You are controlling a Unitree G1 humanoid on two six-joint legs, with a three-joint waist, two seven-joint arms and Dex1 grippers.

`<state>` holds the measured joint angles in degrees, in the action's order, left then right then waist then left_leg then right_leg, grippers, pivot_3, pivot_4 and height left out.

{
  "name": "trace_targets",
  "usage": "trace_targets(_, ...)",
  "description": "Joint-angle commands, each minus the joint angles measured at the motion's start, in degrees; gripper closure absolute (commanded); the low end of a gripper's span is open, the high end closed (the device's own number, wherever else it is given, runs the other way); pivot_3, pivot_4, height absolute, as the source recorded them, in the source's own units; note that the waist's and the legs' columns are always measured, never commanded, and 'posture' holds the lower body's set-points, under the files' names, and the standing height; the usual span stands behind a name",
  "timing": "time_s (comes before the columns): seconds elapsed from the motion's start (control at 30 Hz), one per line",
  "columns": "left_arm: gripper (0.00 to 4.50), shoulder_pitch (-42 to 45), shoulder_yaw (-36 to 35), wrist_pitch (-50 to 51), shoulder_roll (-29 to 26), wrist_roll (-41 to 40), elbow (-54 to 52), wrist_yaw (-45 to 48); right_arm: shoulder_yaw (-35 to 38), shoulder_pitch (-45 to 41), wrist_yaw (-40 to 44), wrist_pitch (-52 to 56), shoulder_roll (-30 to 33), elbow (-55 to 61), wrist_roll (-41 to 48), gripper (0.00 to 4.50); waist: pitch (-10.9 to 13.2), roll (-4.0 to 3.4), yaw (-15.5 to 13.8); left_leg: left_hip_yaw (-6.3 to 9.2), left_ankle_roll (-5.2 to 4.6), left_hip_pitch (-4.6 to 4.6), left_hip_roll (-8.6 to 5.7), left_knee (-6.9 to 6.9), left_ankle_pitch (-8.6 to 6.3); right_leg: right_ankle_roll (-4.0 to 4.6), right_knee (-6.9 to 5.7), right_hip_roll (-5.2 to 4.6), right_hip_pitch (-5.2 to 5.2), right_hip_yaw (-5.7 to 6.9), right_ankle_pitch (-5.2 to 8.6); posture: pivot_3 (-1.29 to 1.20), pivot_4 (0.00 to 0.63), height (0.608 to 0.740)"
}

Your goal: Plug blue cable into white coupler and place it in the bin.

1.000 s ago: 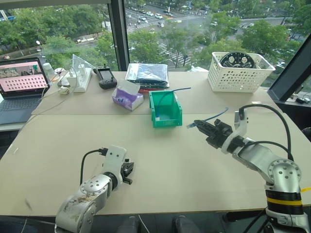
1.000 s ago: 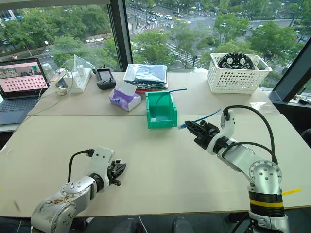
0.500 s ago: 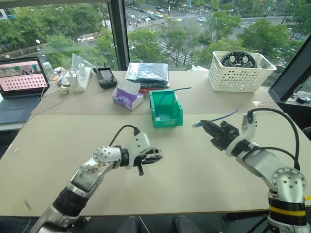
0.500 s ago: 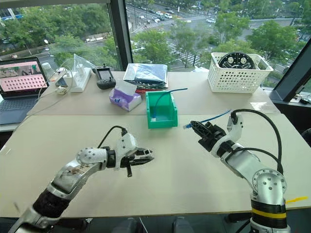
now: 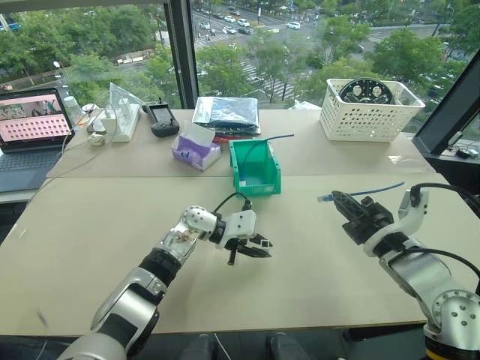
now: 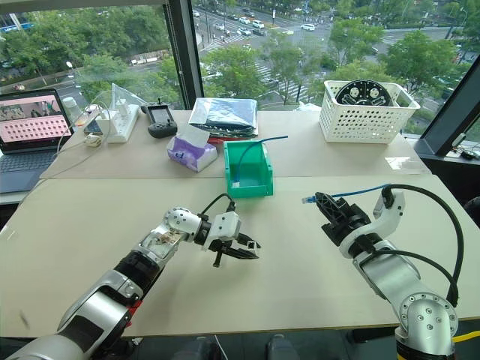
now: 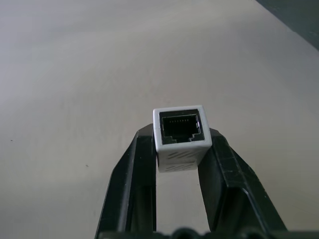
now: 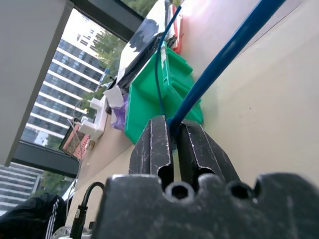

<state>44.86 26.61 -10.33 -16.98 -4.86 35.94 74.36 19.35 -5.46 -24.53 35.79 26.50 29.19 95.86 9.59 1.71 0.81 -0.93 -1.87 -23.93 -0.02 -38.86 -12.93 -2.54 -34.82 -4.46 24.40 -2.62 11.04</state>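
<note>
My left gripper (image 7: 180, 136) is shut on the white coupler (image 7: 182, 133), whose dark socket faces back toward the wrist. It hovers over the middle of the table (image 5: 315, 262), below the green bin (image 5: 259, 185), with the left gripper (image 5: 253, 247) pointing right. To the right, my right gripper (image 5: 339, 201) is shut on the blue cable (image 5: 371, 190). Its clear plug (image 5: 324, 199) sticks out toward the left gripper, a hand-width away. The right wrist view has the right gripper (image 8: 173, 125) clamped on the blue cable (image 8: 224, 59). A second thin blue cable (image 5: 274, 139) hangs out of the bin.
A white lattice basket (image 5: 369, 112) stands at the back right. Behind the bin lie a purple tissue pack (image 5: 196, 151) and a dark bag (image 5: 226, 112). A black handset (image 5: 161, 118), a power strip (image 5: 124, 122) and a laptop (image 5: 30, 127) sit back left.
My left arm swung up from the near left to the table's middle and rolled, now pointing right with the coupler. My right gripper drew back to the right with the cable.
</note>
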Motion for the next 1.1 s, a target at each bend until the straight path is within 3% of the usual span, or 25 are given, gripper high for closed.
trace_targets(0.03, 3.80, 2.38, -0.37, -4.98, 1.66, 2.10, 5.17, 1.20, 1.90, 0.29, -0.45, -2.23, 0.75, 3.04, 0.84, 4.50, 0.00, 0.00, -0.03, 0.00, -0.01, 0.00, 0.00, 0.00, 0.00, 0.00, 0.00, 0.00, 0.00, 0.00, 0.00, 0.00, 0.150, 0.740)
trace_targets(0.3, 3.80, 3.73, -1.34, -6.91, 3.35, 4.48, 10.35, 1.82, 2.05, 0.84, -0.46, -3.08, 1.81, 3.23, 1.32, 4.50, 0.00, 0.00, -0.14, 0.05, -0.02, 0.00, 0.00, -0.05, -0.01, -0.03, -0.01, -0.02, -0.06, 0.01, -0.02, 0.00, 0.150, 0.740)
trace_targets(0.37, 2.79, 3.63, -1.69, -6.57, 3.52, 4.56, 10.54, 1.86, 1.91, 0.65, -0.33, -3.12, 1.99, 3.01, 1.30, 4.50, 0.00, 0.00, -0.13, 0.06, -0.02, 0.02, 0.00, -0.06, -0.01, -0.04, -0.03, -0.02, -0.08, 0.01, -0.02, 0.00, 0.150, 0.740)
trace_targets(0.57, 0.80, 2.51, -2.55, -3.12, 3.13, 4.91, 8.84, 2.61, 1.51, -0.17, 0.26, -2.85, 2.35, 2.16, 1.21, 4.50, 0.00, 0.00, -0.12, 0.08, -0.03, 0.03, 0.00, -0.06, -0.01, -0.04, -0.05, 0.00, -0.08, 0.01, -0.01, 0.00, 0.150, 0.740)
trace_targets(0.77, 0.80, -0.56, -3.45, 1.81, 1.75, 6.73, 4.09, -0.76, 1.09, -0.79, 1.03, -2.62, 2.43, 1.32, 0.87, 4.50, 0.00, 0.00, -0.06, 0.09, -0.06, 0.04, 0.01, -0.06, -0.03, -0.04, -0.06, 0.01, -0.08, 0.01, -0.01, 0.00, 0.150, 0.740)
trace_targets(1.1, 0.80, -12.42, -3.88, 22.49, -0.74, 6.07, -17.61, -7.70, -0.03, -2.42, 2.48, -2.60, 1.86, -0.67, -0.30, 4.50, -0.03, -0.03, 0.01, 0.10, -0.05, 0.17, 0.08, -0.06, -0.03, -0.03, -0.11, 0.01, -0.16, -0.01, -0.01, 0.00, 0.150, 0.740)
